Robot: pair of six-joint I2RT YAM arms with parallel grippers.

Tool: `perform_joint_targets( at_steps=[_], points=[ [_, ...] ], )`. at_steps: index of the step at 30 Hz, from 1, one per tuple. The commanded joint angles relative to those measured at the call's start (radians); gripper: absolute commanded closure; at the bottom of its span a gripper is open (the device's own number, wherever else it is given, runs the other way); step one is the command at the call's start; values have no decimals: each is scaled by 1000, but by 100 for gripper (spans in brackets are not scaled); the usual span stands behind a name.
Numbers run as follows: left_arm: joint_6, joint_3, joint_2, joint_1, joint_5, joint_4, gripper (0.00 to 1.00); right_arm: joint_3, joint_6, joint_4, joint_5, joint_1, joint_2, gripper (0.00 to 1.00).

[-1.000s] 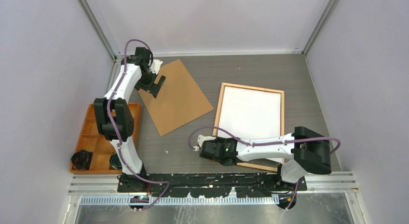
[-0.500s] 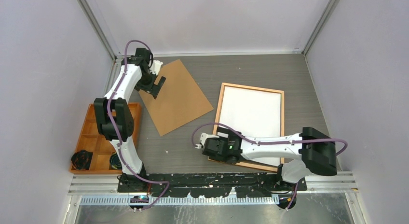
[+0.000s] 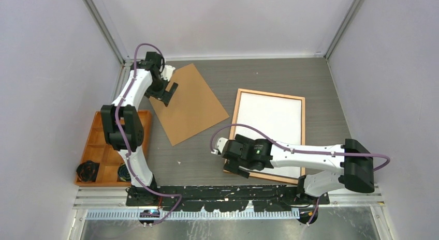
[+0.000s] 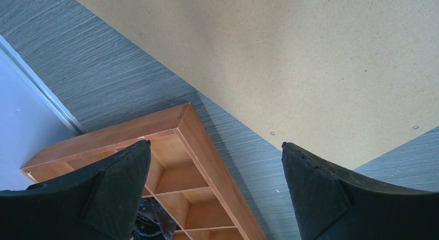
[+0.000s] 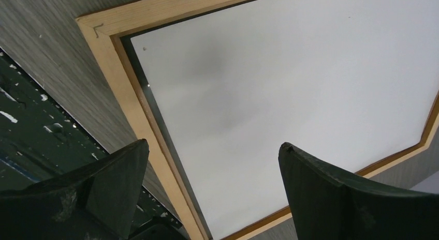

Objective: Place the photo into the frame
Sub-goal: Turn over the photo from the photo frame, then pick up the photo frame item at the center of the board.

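Observation:
The frame [image 3: 269,92] lies flat on the right half of the table, its orange-brown rails [image 5: 124,90] showing in the right wrist view. The photo [image 3: 272,121] rests inside it with its white back [image 5: 290,79] up. A thin dark gap runs between the photo and the left rail. My right gripper [image 3: 232,166] hovers open over the frame's near-left corner and holds nothing [image 5: 213,144]. My left gripper [image 3: 166,94] stands open above the left edge of the brown fibreboard back [image 3: 189,103], empty [image 4: 215,143].
An orange compartment tray [image 3: 93,131] with black items [image 3: 88,170] sits at the left edge, also in the left wrist view [image 4: 202,147]. The fibreboard back [image 4: 290,59] lies skewed at back left. Walls enclose the table on three sides.
My right gripper has opened, and its arm has shifted to the right, over the frame's near-left corner. The left arm has not moved.

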Motion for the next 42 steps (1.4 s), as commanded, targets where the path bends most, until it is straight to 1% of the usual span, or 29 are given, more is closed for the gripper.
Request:
perform_joint_targets(
  at_steps=[1,4,6,9,10,11,12,14,17,18,19,22,25,28,31,37,42],
  points=[
    [15,1,-39,-5,7,6,0,52,40,-11,-66,-25,-50,0],
    [14,4,-30,-6,8,1,0,80,80,36,-73,-74,-80,0],
    [16,7,-22,-5,4,-1,0,101,136,83,-82,-143,-108,0],
    [20,8,-15,-6,-6,-2,0,139,334,151,-24,-287,-145,0],
    [20,8,-14,-5,-8,-4,0,144,379,177,-54,-340,-160,0],
    [22,9,-14,-5,-11,-5,0,139,414,220,-118,-408,-176,0],
    [24,9,-14,-4,-13,-6,0,134,425,271,-139,-439,-180,0],
    [29,13,-6,-2,-30,-6,0,140,430,358,-131,-466,-160,0],
    [52,24,18,7,-62,-5,0,237,500,416,-200,-530,-37,0],
    [66,19,26,12,-88,5,0,305,524,424,-235,-555,21,0],
    [76,14,34,15,-119,20,1,337,547,430,-272,-582,78,0],
    [121,-37,48,29,-213,91,5,474,602,466,-394,-662,251,0],
    [151,-109,64,34,-292,170,7,669,629,441,-511,-717,450,0],
    [165,-151,94,35,-349,235,7,841,637,383,-549,-740,632,0],
    [173,-166,138,37,-401,284,7,949,641,360,-563,-747,769,0],
    [163,-164,198,37,-423,325,7,1074,640,308,-547,-746,926,0],
    [137,-164,222,37,-394,335,6,1058,656,331,-551,-746,971,0]
  ],
)
